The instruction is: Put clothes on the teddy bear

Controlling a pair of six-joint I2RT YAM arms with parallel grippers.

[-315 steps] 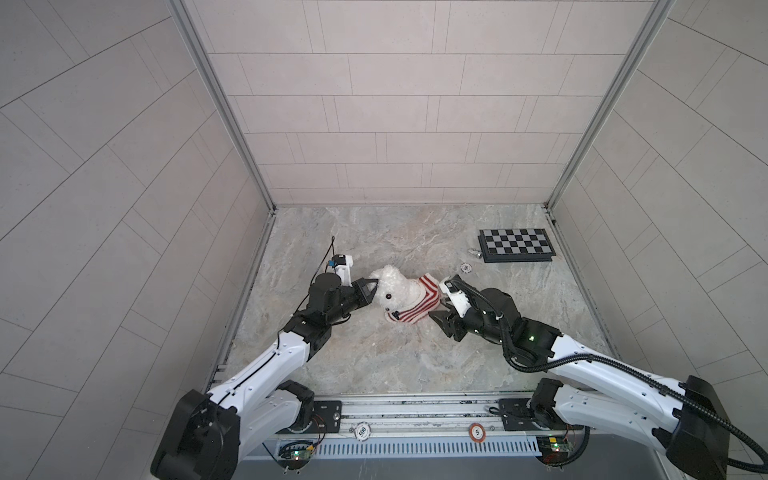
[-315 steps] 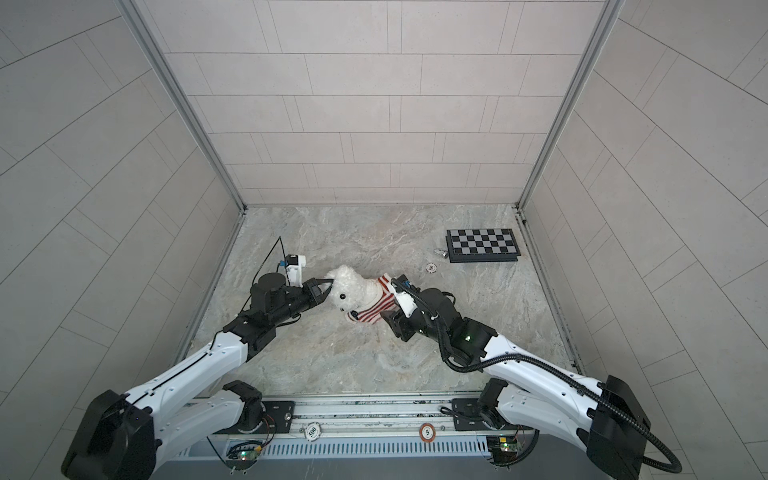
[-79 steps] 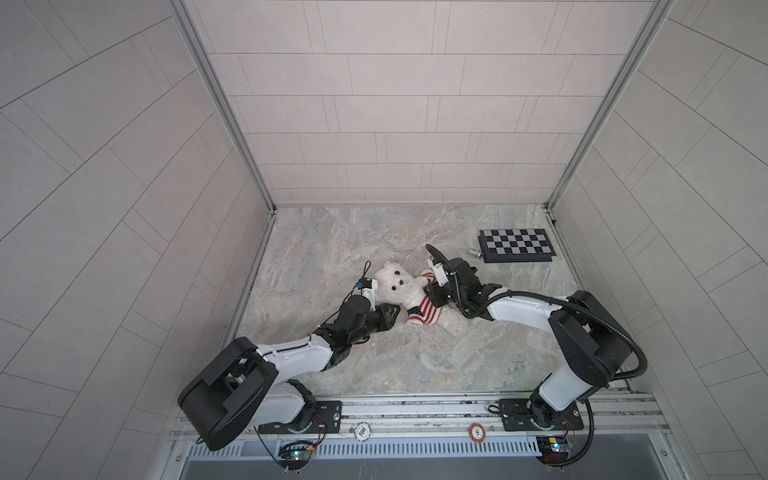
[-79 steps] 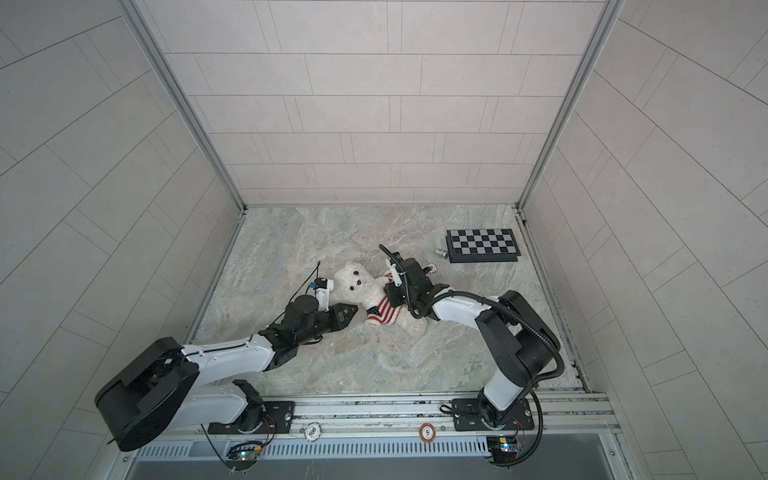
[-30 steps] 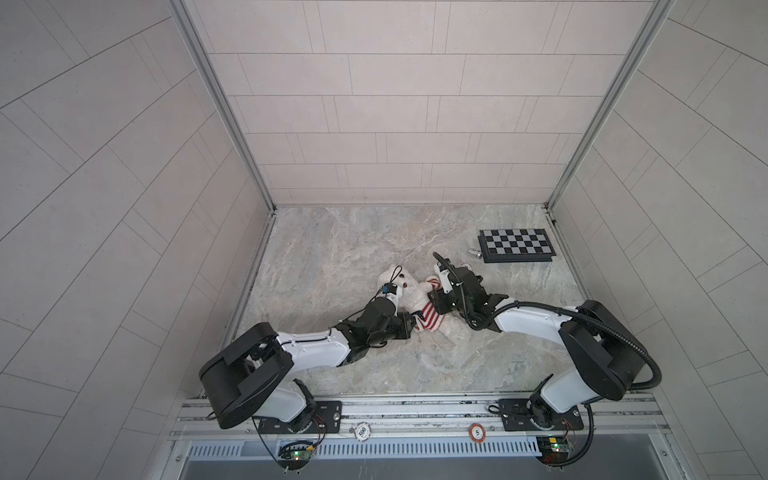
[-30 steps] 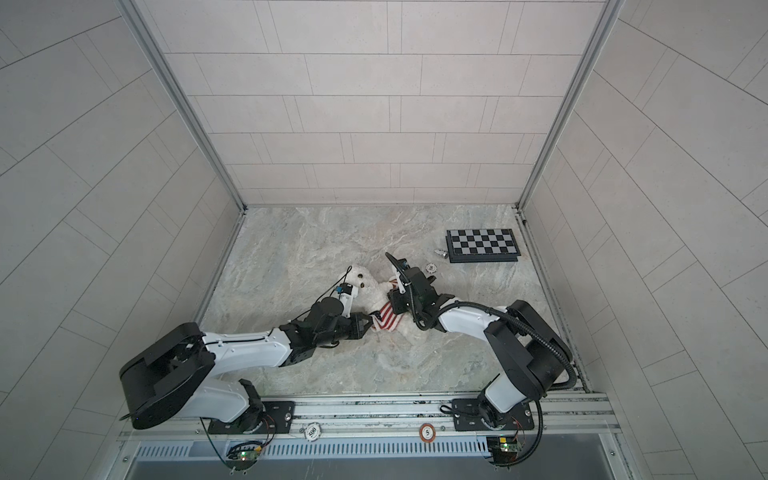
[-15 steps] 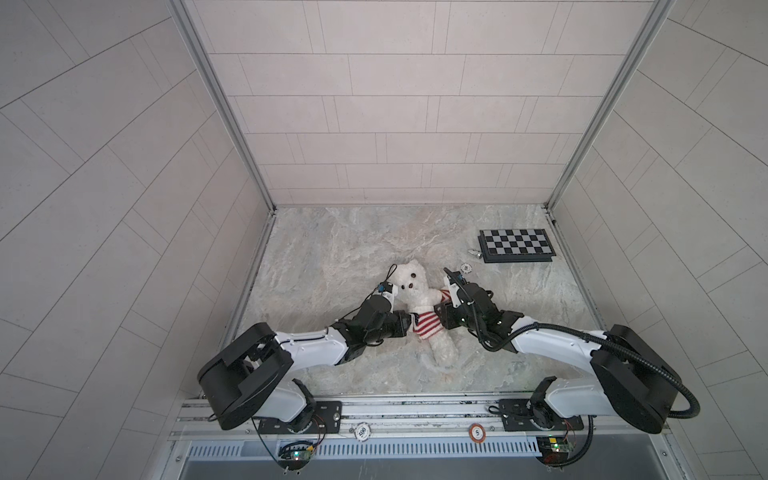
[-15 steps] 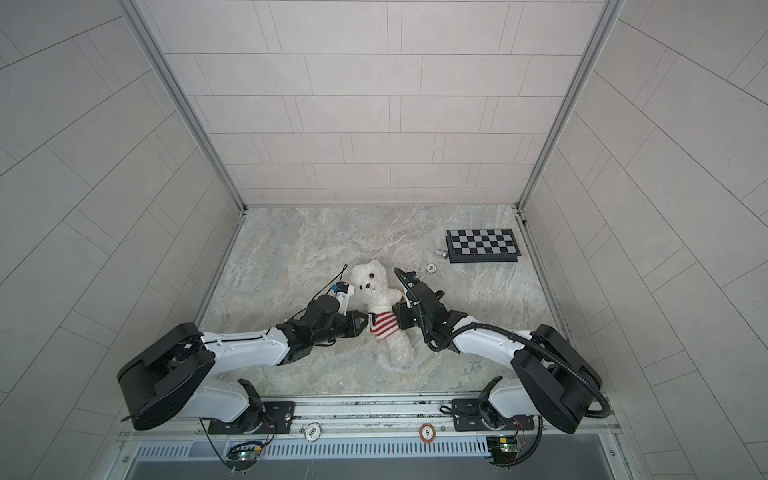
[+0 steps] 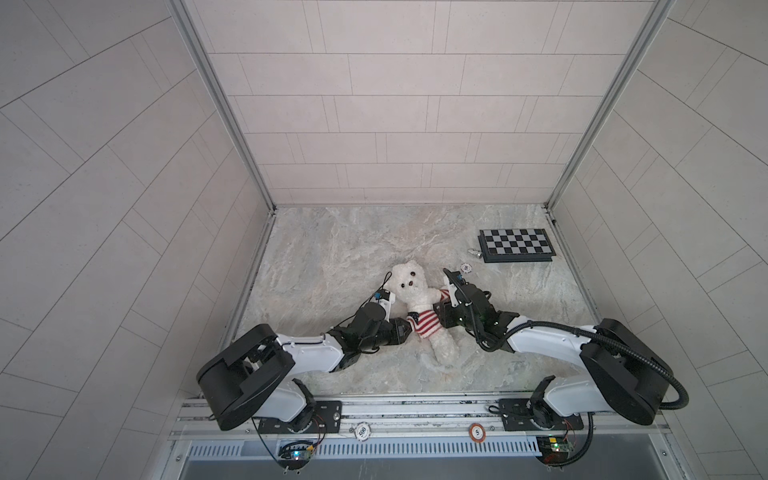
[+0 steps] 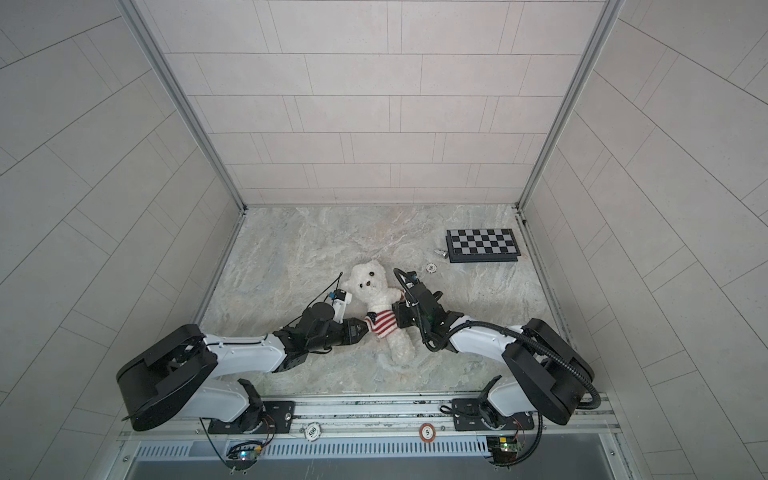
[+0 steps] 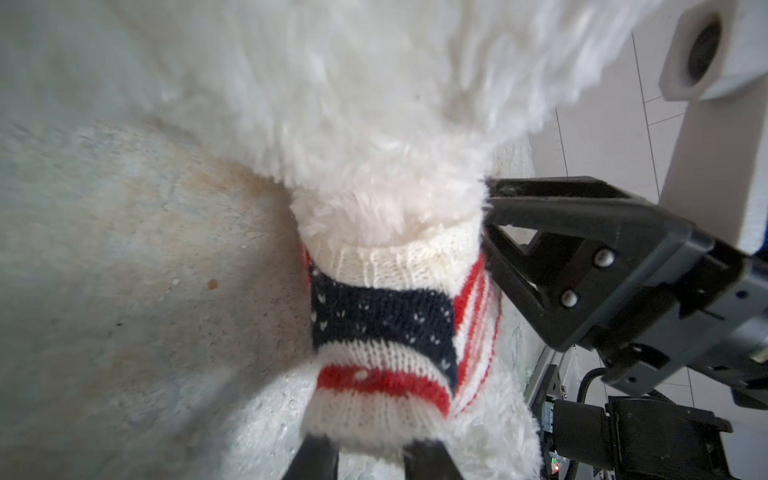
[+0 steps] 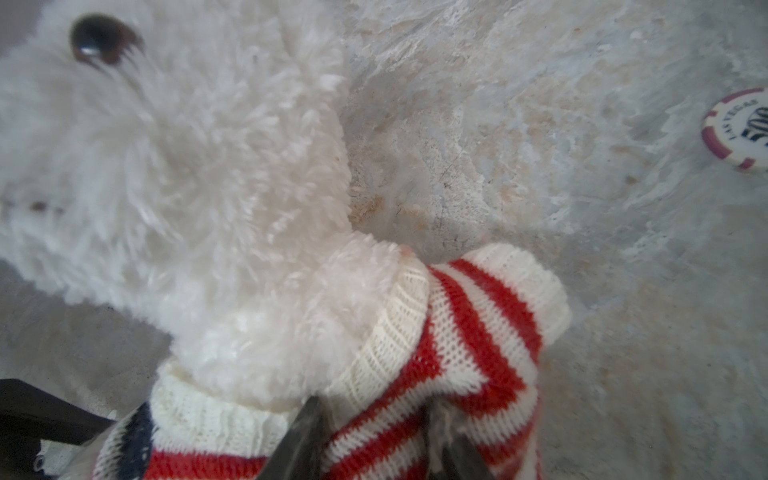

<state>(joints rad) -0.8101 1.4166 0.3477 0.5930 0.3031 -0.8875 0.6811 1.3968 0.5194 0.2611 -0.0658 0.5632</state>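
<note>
Lying face-up mid-table, head toward the far wall, the teddy bear (image 9: 415, 291) looks light, soft and squashy, and its sweater (image 9: 424, 329) looks stretchy. The right gripper (image 12: 374, 405) pinches the knit's right side. The left gripper (image 11: 370, 441) straddles the left hem, but I cannot tell whether it is gripping. Better to take hold of the knit than the fur.

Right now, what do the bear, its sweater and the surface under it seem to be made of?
The teddy bear: white plush, long fluffy fibres, likely synthetic. The sweater: knitted yarn, matte; stitches and ribbed edges show. The tabletop: looks like veined stone, matte, though it could be a print.
</note>
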